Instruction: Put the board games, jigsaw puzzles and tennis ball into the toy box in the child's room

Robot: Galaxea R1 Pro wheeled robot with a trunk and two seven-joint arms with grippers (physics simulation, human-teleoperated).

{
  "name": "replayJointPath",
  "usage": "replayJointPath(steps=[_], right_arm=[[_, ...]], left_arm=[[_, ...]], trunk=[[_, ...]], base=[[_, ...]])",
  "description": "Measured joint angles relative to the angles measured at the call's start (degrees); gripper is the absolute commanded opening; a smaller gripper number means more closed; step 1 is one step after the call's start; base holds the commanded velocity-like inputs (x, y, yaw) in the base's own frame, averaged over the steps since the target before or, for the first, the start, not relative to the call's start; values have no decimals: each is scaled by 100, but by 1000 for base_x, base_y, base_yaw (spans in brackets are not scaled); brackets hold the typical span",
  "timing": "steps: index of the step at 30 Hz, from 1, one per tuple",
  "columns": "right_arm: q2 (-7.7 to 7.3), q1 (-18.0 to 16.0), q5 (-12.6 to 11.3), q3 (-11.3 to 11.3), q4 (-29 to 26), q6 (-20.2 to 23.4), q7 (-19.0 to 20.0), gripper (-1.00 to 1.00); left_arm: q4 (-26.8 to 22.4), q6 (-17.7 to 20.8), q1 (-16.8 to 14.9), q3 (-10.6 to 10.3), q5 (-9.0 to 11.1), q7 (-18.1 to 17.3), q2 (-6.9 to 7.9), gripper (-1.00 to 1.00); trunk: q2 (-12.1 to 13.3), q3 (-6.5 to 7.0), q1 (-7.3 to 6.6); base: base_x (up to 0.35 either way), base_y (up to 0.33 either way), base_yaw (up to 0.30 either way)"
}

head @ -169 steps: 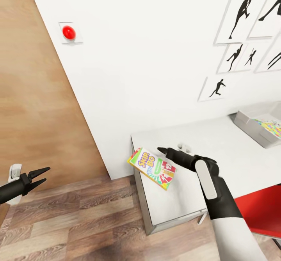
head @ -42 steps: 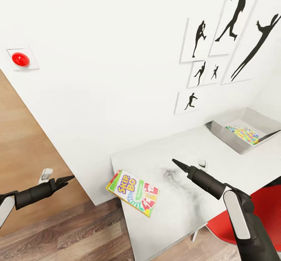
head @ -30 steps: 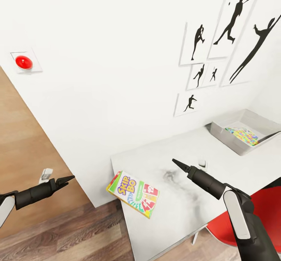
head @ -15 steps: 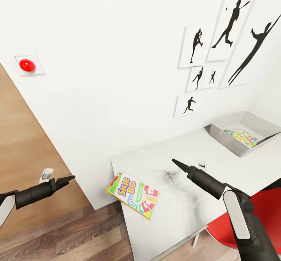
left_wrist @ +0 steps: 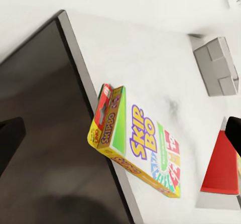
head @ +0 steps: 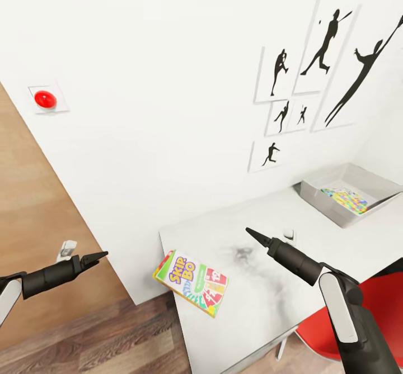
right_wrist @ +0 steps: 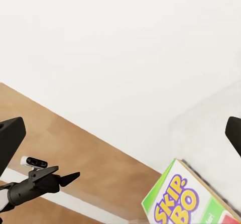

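A green-edged Skip-Bo board game (head: 190,282) lies flat on the near corner of the white table (head: 263,312), overhanging its edge; in the left wrist view this board game (left_wrist: 143,146) shows its lid. The grey toy box (head: 348,191) stands at the table's far right with a jigsaw puzzle (head: 343,199) inside. My right gripper (head: 250,233) hovers over the table to the right of the game, empty. My left gripper (head: 99,256) hangs off the table's left side, over the floor, also empty. Both wrist views show the fingers wide apart at the picture edges.
A red chair (head: 383,307) is tucked under the table at the right. A white wall with baseball silhouettes (head: 324,44) and a red button (head: 45,99) stands behind. A wooden panel (head: 33,195) fills the left, plank floor (head: 112,346) below.
The head view has drifted slightly, so wall pictures and toy box shifted in the picture. Both arms and the Skip-Bo box hold their places over the last second.
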Motion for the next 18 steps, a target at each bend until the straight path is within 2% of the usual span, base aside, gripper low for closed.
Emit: replayJointPath(steps=[18], right_arm=[[8,0,4,7,-4,-9,2,100]], left_arm=[[-1,-2,0,0,-1,-34,-10,100]], trunk=[[0,167,0]], base=[[0,0,0]])
